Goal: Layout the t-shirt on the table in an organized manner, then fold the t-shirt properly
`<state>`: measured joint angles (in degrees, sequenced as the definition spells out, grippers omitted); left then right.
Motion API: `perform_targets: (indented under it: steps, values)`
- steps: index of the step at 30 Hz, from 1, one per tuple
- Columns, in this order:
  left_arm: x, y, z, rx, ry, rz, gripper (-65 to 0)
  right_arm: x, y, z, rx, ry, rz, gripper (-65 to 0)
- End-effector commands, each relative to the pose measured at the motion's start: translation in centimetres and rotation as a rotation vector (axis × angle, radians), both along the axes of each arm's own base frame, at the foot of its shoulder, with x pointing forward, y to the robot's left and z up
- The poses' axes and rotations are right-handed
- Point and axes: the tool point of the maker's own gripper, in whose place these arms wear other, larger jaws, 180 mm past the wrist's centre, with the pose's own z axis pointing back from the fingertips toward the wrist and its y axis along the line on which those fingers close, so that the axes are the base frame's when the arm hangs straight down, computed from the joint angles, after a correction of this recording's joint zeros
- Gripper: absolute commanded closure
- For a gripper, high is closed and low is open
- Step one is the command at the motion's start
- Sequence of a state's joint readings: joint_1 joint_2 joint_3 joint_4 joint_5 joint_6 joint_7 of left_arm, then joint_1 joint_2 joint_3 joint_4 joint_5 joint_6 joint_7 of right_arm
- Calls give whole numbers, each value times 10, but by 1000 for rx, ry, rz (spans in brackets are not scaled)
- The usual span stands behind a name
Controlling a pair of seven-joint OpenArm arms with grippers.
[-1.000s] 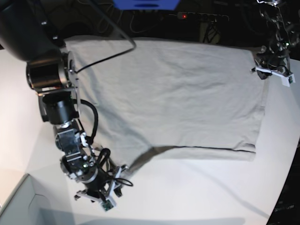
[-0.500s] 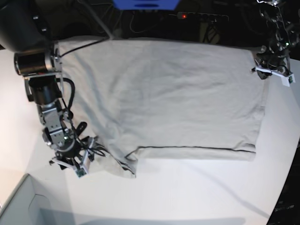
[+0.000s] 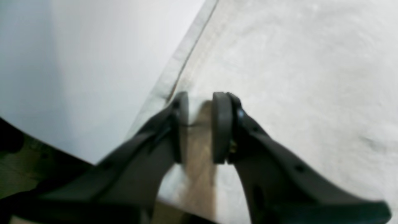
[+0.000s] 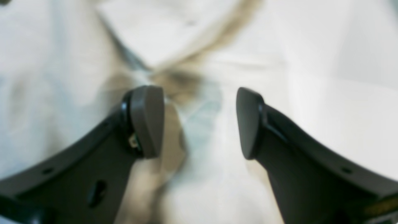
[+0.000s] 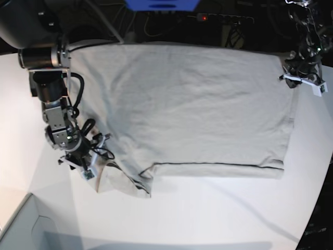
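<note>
The light grey-beige t-shirt [image 5: 197, 104] lies spread flat on the white table [image 5: 208, 219], its body a wide rectangle. One sleeve [image 5: 125, 182] sits crumpled at the front left corner. My right gripper [image 5: 96, 166] hovers at that sleeve; the right wrist view shows it open [image 4: 199, 121], with rumpled cloth [image 4: 174, 40] below and nothing between the fingers. My left gripper [image 5: 290, 74] is at the shirt's far right corner. The left wrist view shows its jaws close together [image 3: 200, 124], pinching the hem edge [image 3: 174, 68] beside the bare table [image 3: 93, 62].
A pale grey box corner [image 5: 21, 229] juts in at the front left. Behind the table's far edge are a blue object [image 5: 161, 4] and a power strip with a red light [image 5: 218, 18]. The table's curved edge [image 5: 320, 198] runs down the right side.
My right arm swung from the table's front back toward the left, its jaws opened, and the stretched sleeve dropped onto the table. The left arm has not moved.
</note>
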<state>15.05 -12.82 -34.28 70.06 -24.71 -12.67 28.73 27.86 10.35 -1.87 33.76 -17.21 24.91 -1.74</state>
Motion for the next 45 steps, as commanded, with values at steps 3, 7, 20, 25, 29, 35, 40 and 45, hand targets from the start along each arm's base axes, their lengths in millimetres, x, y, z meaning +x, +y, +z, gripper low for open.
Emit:
perform_targets:
  steps: [3, 7, 20, 25, 29, 35, 40, 45]
  values:
    - [-11, -3, -9, -9, 67, -11, -138, 17, 7, 20, 24, -58, 17, -345]
    - [-11, -3, -9, -10, 65, -10, -138, 25, 13, 28, 31, -76, 23, -345]
    - [-11, -3, -9, -13, 63, -7, -138, 98, -50, 139, -106, -537, -307, -345]
    - [-12, -4, -9, -15, 65, -7, -138, 98, -41, 144, -59, -562, -208, -345]
    - [-10, -4, -9, -15, 63, -10, -138, 72, -10, 110, 49, -446, -35, -344]
    - [-10, -4, -9, -14, 60, -8, -138, 33, 9, 94, 87, -406, 86, -344]
    - [-10, -4, -9, -14, 60, -8, -138, 11, 0, 75, 48, -366, 112, -344]
    - [-10, -5, -9, -16, 60, -9, -138, -3, 15, 57, 13, -312, 200, -344]
